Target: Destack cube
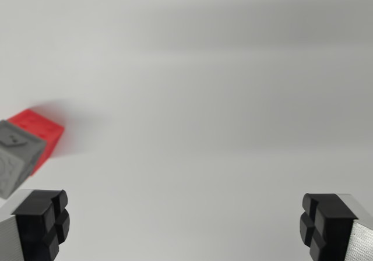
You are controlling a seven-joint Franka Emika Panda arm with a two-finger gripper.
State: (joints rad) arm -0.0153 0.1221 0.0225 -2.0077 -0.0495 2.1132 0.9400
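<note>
At nine o'clock in the wrist view, a grey cube [16, 156] sits on a red cube [42, 131]; both look light and rigid, with figures on their faces, best pinched across flat sides. The gripper [185, 226] gapes wide, empty.

Only the gripper [185, 226] of the arm shows, at the bottom edge of the wrist view: two fingers, one at 7 o'clock and one at 5 o'clock. Each finger has a body of brushed, silver-grey metal with fine horizontal ribbing along its outer side. The inner face of each carries a matte black pad [42, 221], blocky in shape and cut by cross-shaped grooves into four rounded lobes. No cables, screws or markings can be made out.
</note>
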